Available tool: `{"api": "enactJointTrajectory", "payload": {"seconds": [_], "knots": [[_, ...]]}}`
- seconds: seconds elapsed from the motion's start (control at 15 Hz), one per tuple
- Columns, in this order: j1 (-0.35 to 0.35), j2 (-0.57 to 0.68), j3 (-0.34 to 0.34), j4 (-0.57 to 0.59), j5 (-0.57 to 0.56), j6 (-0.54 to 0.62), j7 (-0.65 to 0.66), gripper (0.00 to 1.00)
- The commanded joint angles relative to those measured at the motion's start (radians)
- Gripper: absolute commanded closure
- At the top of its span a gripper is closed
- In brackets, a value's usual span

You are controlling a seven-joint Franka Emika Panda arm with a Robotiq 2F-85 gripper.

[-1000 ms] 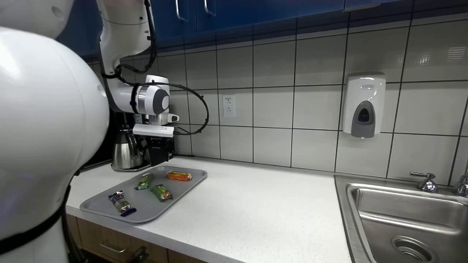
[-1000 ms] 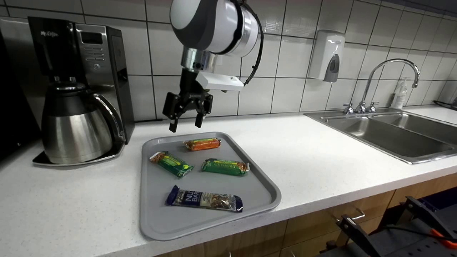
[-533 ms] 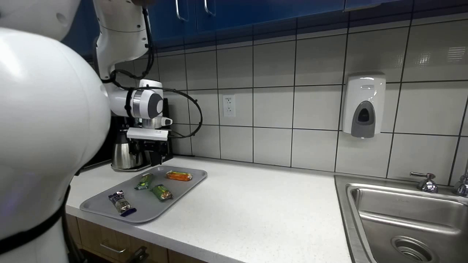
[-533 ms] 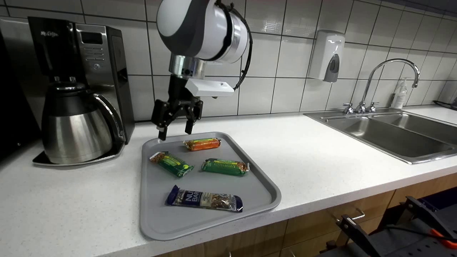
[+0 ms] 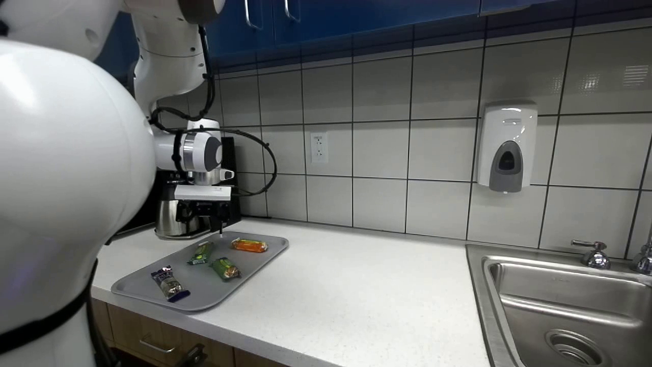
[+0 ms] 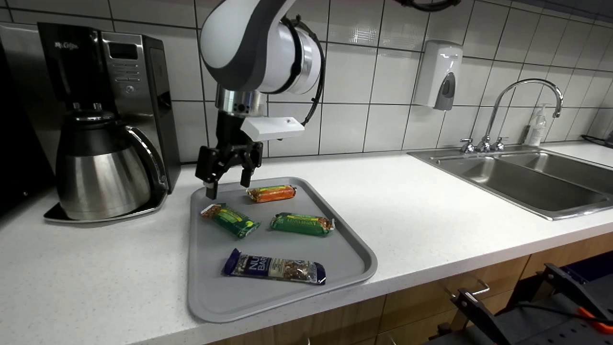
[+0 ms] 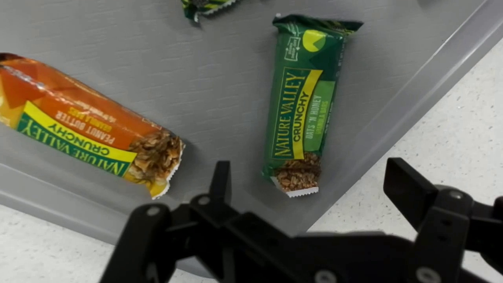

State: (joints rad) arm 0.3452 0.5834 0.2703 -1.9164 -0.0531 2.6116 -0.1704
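Observation:
My gripper hangs open above the back corner of a grey tray, holding nothing. In the wrist view its black fingers stand wide apart, and the torn-edged end of a green oats-and-honey bar lies below and between them. That same green bar lies slanted on the tray's left part. An orange peanut butter bar rests beside it, left of the jaws in the wrist view. A second green bar and a dark blue nut bar lie further forward on the tray.
A coffee maker with a steel carafe stands close to the gripper, left of the tray. Behind is the tiled wall with a soap dispenser. A steel sink is set in the counter at the right.
The gripper has come down and shifted left in both exterior views, from behind the tray to over its back corner. It stays open. The bars and tray have not moved.

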Motion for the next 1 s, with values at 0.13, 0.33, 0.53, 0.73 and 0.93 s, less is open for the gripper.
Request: {"api": "enactJointTrajectory", "payload": {"seconds": [0.13,0.33,0.53,0.73,0.93], "knots": [[0.062,0.028,-0.045,0.05,-0.084,-0.027,0.07,0.0],[0.102,0.033,-0.075,0.053,-0.125,-0.026,0.122,0.0],[0.14,0.039,-0.101,0.054,-0.158,-0.03,0.181,0.0],[0.169,0.048,-0.122,0.057,-0.179,-0.035,0.235,0.0],[0.191,0.064,-0.139,0.067,-0.188,-0.04,0.283,0.0]]}}
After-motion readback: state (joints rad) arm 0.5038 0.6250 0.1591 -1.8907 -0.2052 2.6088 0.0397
